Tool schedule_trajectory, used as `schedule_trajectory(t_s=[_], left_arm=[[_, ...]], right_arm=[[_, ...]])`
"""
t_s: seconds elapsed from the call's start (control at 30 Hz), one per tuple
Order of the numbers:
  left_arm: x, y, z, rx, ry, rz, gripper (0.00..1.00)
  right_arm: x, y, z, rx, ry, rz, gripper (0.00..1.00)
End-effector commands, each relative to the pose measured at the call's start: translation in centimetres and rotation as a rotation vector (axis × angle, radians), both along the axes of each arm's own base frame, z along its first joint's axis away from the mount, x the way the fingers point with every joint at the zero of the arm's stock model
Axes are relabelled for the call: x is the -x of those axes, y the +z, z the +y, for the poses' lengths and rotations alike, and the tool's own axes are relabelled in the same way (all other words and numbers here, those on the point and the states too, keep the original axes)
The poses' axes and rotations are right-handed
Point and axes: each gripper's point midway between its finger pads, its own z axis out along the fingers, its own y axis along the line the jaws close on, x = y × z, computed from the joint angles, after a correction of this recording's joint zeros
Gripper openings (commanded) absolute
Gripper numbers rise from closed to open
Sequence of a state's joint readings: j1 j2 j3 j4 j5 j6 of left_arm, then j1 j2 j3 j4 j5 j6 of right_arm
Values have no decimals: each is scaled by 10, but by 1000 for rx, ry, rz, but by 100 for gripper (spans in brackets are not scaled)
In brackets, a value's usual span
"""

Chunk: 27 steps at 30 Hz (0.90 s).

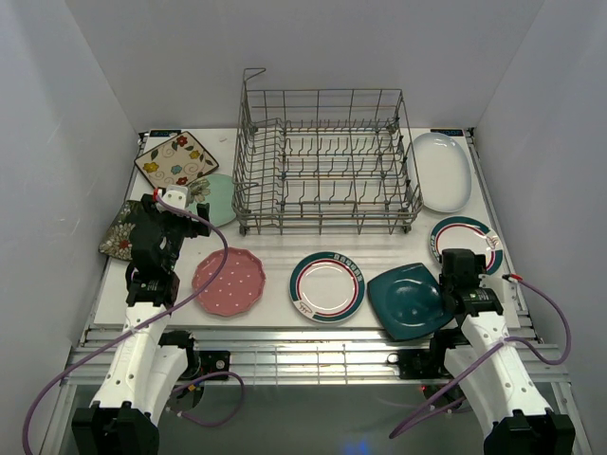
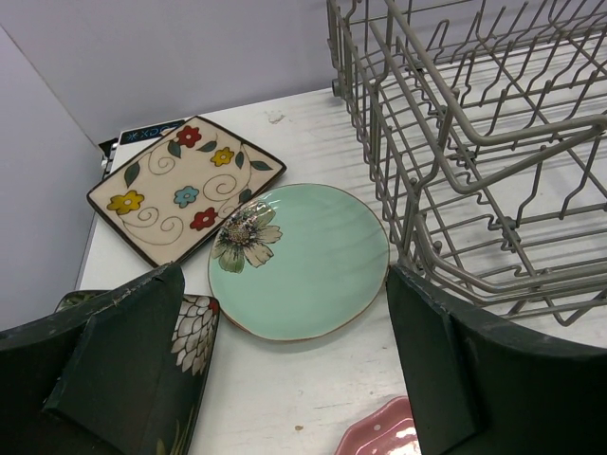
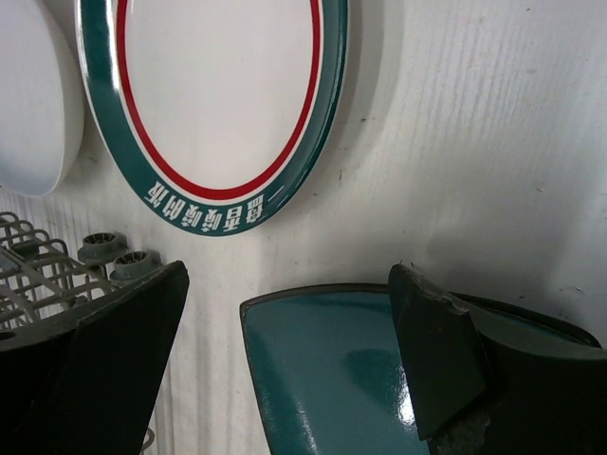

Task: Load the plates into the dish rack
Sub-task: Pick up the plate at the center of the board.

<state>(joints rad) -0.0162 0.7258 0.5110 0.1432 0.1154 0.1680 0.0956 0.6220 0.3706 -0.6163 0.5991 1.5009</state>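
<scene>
Opening pick: both pincers spread wide, empty, nothing racked yet.

Nearest, the right gripper [image 3: 285, 322] hangs released over the right-hand edge of the dark teal square plate [image 1: 410, 301]. The pink dotted plate [image 1: 229, 282] lies flat in the same row. The left gripper [image 2: 285, 313], also released, hovers between the dark floral square plate [image 1: 121, 232] and the mint round plate [image 2: 303, 261]. Beyond stands the dish rack [image 1: 327, 161], bare, with every plate in view on the table [image 1: 275, 246]. Next call, I'd say: slip a finger under a rim, pinch, then stand that plate between the tines.
</scene>
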Motion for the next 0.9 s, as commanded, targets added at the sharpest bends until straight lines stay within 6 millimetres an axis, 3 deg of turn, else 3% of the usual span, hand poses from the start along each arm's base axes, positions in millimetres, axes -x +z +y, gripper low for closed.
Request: schedule_trajectory(t_s=[0.0, 0.5, 0.87], left_arm=[[0, 10, 1, -2, 4, -30, 98], [-4, 4, 1, -2, 4, -9, 98], [-3, 5, 0, -2, 1, -12, 98]], right_arm=[[-6, 2, -9, -8, -100, -37, 92], [-7, -20, -20, -42, -232, -38, 94], [-10, -19, -35, -5, -282, -19, 96]])
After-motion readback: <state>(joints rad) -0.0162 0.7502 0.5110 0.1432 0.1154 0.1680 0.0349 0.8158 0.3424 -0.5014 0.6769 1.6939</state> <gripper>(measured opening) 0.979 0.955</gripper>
